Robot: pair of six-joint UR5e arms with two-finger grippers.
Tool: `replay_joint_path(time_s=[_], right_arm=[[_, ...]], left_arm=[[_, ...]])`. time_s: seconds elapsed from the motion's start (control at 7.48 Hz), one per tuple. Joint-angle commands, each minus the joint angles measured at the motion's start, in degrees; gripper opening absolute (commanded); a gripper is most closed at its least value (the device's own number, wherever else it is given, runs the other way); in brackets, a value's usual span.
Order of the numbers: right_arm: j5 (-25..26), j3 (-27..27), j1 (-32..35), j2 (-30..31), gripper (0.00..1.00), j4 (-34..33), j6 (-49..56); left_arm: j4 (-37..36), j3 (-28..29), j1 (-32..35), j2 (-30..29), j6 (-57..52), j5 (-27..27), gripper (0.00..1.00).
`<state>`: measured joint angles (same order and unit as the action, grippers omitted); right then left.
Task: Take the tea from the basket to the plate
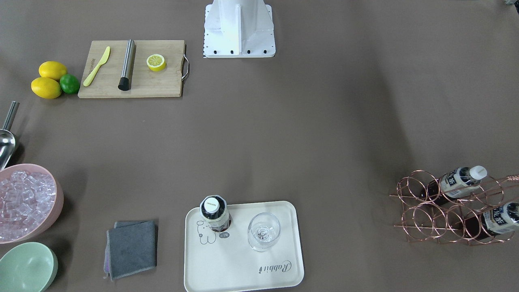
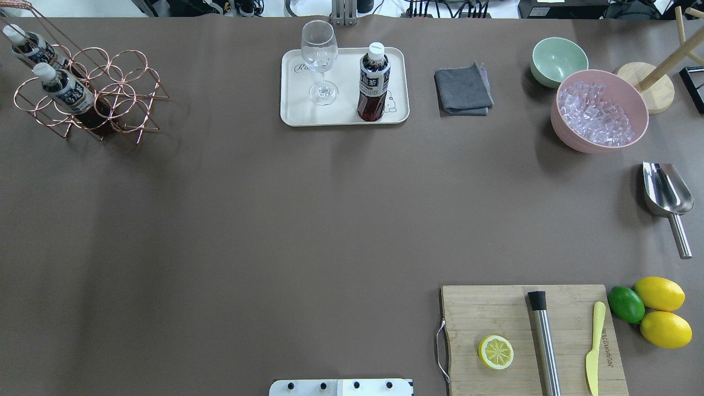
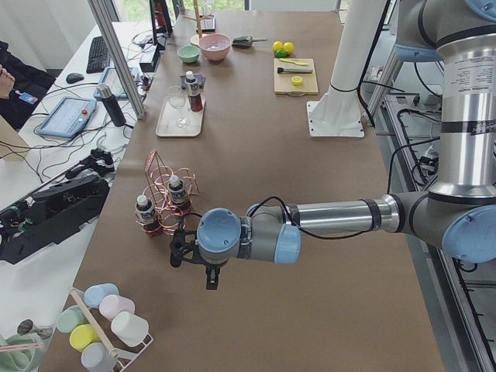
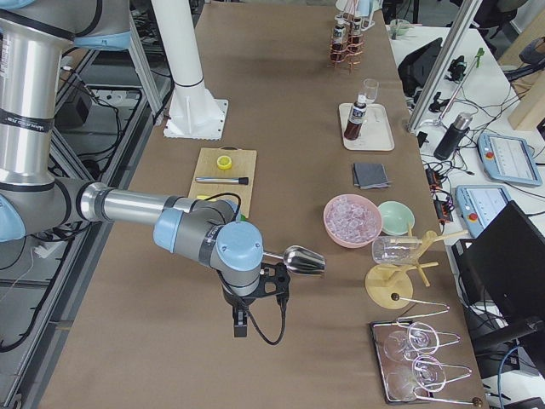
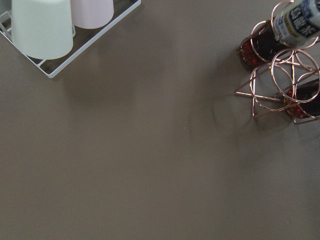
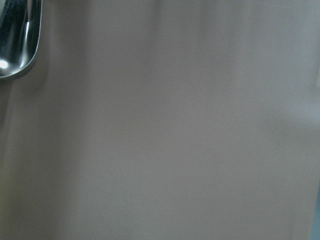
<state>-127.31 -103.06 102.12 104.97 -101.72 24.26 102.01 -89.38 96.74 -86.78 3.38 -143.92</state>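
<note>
Surface: long table (image 2: 231, 231) under a brown-grey cover, office desks and monitors along its far edge in the side views.
Left claw (image 3: 188, 249): near arm's black two-finger gripper, seen only from the table's end, hanging over bare cover; whether released or clenched, cannot tell.
Basket: rose-gold wire rack of six rings (image 2: 91, 93), just beyond the left claw, toward the table's middle; two small bottles of dark reddish-brown tea (image 2: 65, 92) with white caps lie tilted in its rings.
Cups: pastel cups in a white wire holder (image 3: 108, 322), on the other side of the left claw, toward the table's end.
Plate: cream rectangular tray with a grey cartoon animal (image 2: 291, 110), well apart from both claws, at the far edge's middle.
Tea on plate: one like bottle (image 2: 373, 82) upright on the tray, over the drawing, beside a clear stemmed glass (image 2: 320, 58).
Scoop: steel ice scoop (image 4: 303, 260), just beyond the right claw.
Right claw (image 4: 257, 294): near arm's gripper in the other end view, over bare cover; its state, cannot tell.
Step in hand: judged, one transfer looks done, with both arms standing clear of the basket and the tray.
Next move: if another bottle is wanted, the left claw would need to reach into the rack and draw a bottle out along its ring without snagging the wire.
</note>
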Motion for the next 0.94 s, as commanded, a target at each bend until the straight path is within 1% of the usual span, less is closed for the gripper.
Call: replay_joint_path(time_s=[0.0,0.13,0.27,0.67,0.8], right_arm=[[-0.04,-0.04,0.01,-0.03,1.0,0.03,-0.09],[-0.04,-0.04,0.01,-0.03,1.0,0.03,-0.09],[-0.04,-0.04,0.01,-0.03,1.0,0.03,0.0],[-0.04,-0.04,0.01,-0.03,1.0,0.03,-0.09],[-0.04,-0.04,0.01,-0.03,1.0,0.03,0.0]], left_arm=[[-24.16,-5.97,-7.5,-12.29,0.75,8.02,0.99],[-31.88,-5.64,-9.36,-17.5,0.15,12.05,0.99],[-31.61,-5.98,-9.99,-17.55,-0.04,15.65,0.99],[-30.82,-4.67,-9.91,-15.27,-0.04,15.16,0.99],[-29.08,-3.62,-9.82,-14.92,0.05,15.08,0.99]])
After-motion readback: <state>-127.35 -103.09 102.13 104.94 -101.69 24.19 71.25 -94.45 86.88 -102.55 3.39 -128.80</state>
